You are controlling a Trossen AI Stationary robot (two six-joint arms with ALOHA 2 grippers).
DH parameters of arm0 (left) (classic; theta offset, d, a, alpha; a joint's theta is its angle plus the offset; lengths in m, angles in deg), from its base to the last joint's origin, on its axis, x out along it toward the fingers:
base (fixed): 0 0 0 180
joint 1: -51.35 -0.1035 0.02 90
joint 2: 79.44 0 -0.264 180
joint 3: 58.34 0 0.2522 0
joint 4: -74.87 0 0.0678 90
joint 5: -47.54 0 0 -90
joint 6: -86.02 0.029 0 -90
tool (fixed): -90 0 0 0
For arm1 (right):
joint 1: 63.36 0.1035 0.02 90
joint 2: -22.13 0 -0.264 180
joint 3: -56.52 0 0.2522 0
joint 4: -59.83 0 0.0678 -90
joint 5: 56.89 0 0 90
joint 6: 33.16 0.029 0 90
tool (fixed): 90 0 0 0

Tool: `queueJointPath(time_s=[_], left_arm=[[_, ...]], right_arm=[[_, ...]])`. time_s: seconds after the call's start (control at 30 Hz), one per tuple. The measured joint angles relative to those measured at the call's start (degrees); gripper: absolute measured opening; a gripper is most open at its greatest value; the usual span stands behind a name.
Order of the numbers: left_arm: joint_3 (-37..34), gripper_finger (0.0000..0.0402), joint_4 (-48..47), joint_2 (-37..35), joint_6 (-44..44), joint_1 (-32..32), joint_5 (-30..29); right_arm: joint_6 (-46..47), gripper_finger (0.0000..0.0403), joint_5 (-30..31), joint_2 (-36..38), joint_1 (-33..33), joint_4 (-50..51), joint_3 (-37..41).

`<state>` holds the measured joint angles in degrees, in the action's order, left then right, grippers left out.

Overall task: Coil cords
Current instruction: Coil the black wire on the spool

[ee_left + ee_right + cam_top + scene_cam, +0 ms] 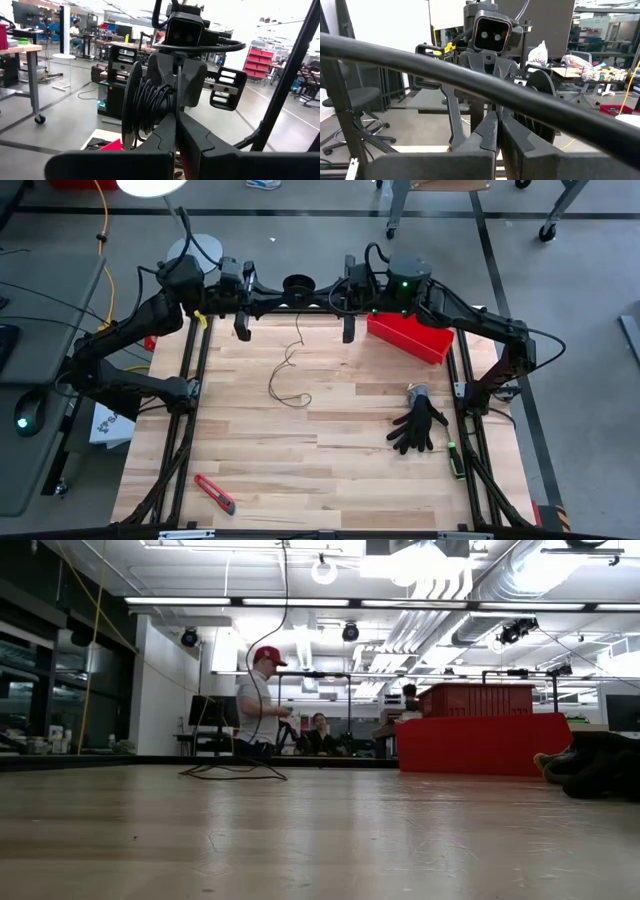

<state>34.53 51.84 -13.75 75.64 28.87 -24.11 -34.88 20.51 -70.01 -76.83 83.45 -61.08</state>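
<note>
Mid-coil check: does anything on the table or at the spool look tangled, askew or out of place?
The cord trails off the spool and lies in a loose, uneven loop on the table, not yet wound. Both hands, left and right, hang shut beside the spool. Nothing looks damaged.

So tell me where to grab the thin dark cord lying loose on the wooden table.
Probably at the thin dark cord where it curves near its free end, coming straight down from above: it lies flat on the bare wooden table with nothing beside it. Both grippers are up by the small round black spool.
</note>
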Motion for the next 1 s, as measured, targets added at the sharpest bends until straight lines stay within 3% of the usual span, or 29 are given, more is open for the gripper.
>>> queueJointPath(time_s=[0.23, 0.6, 0.73, 1.0], left_arm=[[0.9, 0.0001, -2.2, -0.7, -2.1, -2.2, -0.7], [6.6, 0.0001, -4.0, -1.7, -14.9, -8.7, -0.5], [6.9, 0.0000, 0.5, -2.1, -22.1, -8.8, -1.3], [6.8, 0.0000, 6.4, -2.2, -26.5, -8.6, -4.1]], right_arm=[[-3.7, 0.0026, 7.5, 0.2, 0.1, 1.2, 0.0], [-0.7, 0.0172, 10.6, -1.2, 0.0, 6.3, 0.0], [2.4, 0.0178, 9.4, -5.5, 0.0, -0.3, 0.0], [5.6, 0.0178, 9.3, -11.8, 0.2, -13.9, 0.0]])
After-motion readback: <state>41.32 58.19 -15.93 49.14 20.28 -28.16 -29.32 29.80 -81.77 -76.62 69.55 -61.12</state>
